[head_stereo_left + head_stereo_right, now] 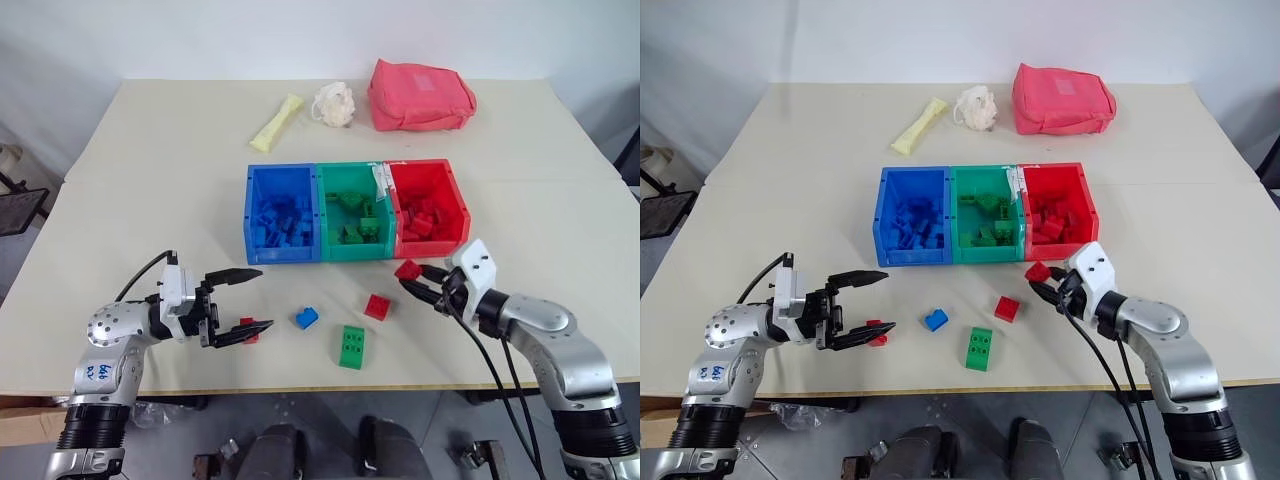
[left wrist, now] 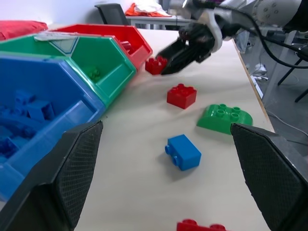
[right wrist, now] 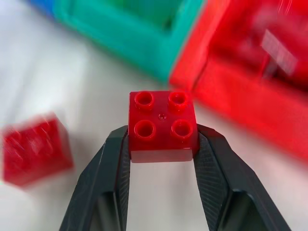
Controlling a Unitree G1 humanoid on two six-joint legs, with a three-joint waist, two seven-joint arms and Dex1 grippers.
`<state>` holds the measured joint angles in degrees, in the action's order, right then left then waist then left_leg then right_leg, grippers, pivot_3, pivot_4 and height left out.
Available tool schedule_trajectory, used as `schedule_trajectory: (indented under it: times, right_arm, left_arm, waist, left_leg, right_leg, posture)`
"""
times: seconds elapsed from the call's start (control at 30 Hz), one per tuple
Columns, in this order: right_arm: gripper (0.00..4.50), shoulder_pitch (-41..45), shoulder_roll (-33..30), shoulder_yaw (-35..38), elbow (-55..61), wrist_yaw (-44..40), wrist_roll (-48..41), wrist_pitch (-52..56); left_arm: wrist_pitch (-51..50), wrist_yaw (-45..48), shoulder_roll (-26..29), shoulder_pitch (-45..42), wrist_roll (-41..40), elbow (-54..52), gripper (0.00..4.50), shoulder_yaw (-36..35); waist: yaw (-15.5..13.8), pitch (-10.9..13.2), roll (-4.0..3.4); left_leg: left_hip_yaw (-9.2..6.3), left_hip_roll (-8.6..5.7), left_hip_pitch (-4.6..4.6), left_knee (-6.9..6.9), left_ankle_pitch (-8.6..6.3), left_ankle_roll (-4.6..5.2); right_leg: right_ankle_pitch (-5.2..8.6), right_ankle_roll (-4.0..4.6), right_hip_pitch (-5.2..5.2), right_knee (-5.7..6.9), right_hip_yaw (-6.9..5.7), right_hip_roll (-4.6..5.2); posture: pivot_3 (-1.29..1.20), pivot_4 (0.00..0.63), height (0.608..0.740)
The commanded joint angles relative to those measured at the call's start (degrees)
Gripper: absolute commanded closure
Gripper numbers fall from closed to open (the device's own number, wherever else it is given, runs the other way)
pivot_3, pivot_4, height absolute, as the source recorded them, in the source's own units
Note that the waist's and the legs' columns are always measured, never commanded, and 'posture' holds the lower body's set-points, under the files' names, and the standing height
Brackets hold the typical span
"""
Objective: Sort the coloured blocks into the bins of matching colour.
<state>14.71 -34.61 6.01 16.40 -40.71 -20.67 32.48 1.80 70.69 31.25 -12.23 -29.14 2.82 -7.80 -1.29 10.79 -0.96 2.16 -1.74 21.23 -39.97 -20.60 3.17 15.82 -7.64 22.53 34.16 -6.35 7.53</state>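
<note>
Gripping a red block [image 1: 407, 269] just outside the red bin [image 1: 455, 200], the right hand [image 1: 418, 281] must lift it over the wall or it may catch there. The left wrist view shows the left hand [image 1: 246, 300] spread wide, empty, near the surface's front edge. In the right wrist view only the block's lower edge is pinched, so it may slip.

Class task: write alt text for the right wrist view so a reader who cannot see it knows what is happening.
Two black fingers pinch a red four-studded block by its sides, holding it in front of the red bin. The green bin is joined beside that bin, and another red block lies on the pale table to one side.
</note>
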Motion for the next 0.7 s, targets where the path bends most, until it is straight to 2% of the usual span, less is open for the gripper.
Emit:
schedule_trajectory:
  times: [0.03, 0.3, 0.43, 0.6, 0.7]
  right_arm:
    - [3.04, 5.3, -2.3, 4.3, 1.5, 1.0, -1.5, 0.1]
    - [3.04, 21.0, -4.4, 0.1, -17.7, 0.2, 5.4, -6.1]
    - [1.75, 24.2, -4.5, -1.8, -23.1, -0.8, 7.6, -7.7]
    - [0.13, 24.7, -4.8, -1.6, -22.9, -1.9, 7.7, -8.9]
    - [0.06, 22.4, -5.9, -1.2, -19.4, -4.2, 6.5, -8.4]
  left_arm:
    - [-0.1, -1.2, -1.0, -2.3, -1.5, -0.7, 0.00, -0.4]
    - [1.3, -6.8, -5.9, -12.4, 2.6, 3.6, 0.00, 1.9]
    - [0.7, -9.2, -7.5, -15.6, 3.0, 3.7, 0.00, 2.6]
    - [0.3, -10.0, -7.0, -16.2, 3.5, 4.2, 0.00, 2.9]
    - [-0.6, -10.6, -6.4, -15.6, 3.6, 3.8, 0.00, 2.5]
  waist:
    - [0.0, 0.0, 0.00]
    - [0.0, 0.0, 0.01]
    - [0.1, 0.0, 0.01]
    - [0.3, 0.0, 0.01]
    - [0.1, 0.0, 0.01]
  left_leg:
    - [-0.01, 0.00, 0.00, 0.00, 0.00, 0.00]
    - [0.08, -0.05, 0.02, 0.01, 0.03, 0.06]
    - [0.07, -0.04, 0.04, 0.03, 0.04, 0.07]
    - [0.06, -0.04, 0.07, 0.06, 0.04, 0.07]
    - [0.06, -0.03, 0.07, 0.01, 0.04, 0.07]
  right_leg:
    - [0.00, 0.00, 0.00, 0.01, 0.00, 0.01]
    - [-0.01, -0.01, 0.02, 0.04, -0.27, -0.02]
    - [-0.01, -0.02, 0.03, 0.05, -0.32, -0.01]
    - [-0.01, -0.03, 0.06, 0.03, -0.35, -0.01]
    - [-0.02, -0.04, 0.04, 0.03, -0.35, -0.01]
  posture:
    - [0.00, 0.150, 0.740]
    - [0.00, 0.150, 0.740]
    - [0.00, 0.150, 0.740]
    - [0.00, 0.150, 0.740]
    - [0.00, 0.150, 0.740]
